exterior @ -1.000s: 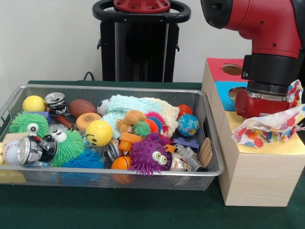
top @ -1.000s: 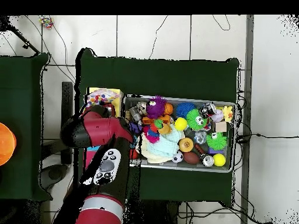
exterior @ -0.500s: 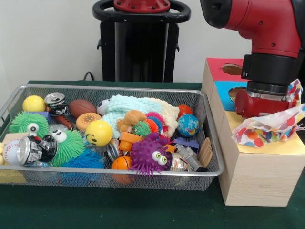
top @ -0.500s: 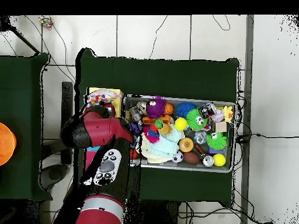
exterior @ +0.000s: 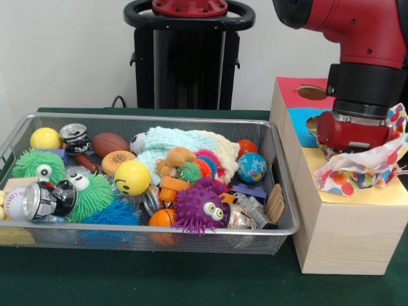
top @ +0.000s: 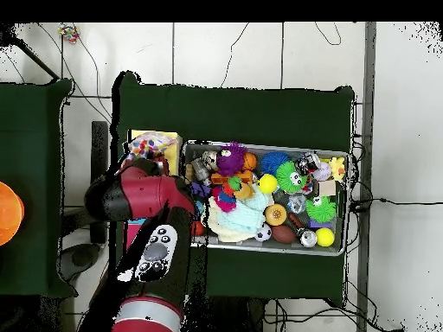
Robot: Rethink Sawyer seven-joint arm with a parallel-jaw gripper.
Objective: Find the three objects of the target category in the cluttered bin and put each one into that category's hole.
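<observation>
Spotted thing: we see a white cloth or paper piece with red, orange and blue dots lying on the yellow part of the wooden box, right under the gripper.
Gripper: we see its red body low over the box, on the right of the scene. We cannot tell if its jaws are wide or closed, or if they hold the spotted thing, because the red body and the cloth hide them.
Box top: we see a red part with a hole at the far end, a blue part next, and the yellow part nearest to us.
Bin: we see the wire bin on the left, full of toys. A purple fuzzy monster sits near the front, a yellow smiley ball is in the middle, and a crushed can lies at the left.
What could go wrong: we think the floppy spotted thing could catch on the box top and not drop into a hole. It is wide and soft, so it may bunch up, or slide off the right side of the box.
Writing: we cannot read any words or brand names, not even on the cans.
</observation>
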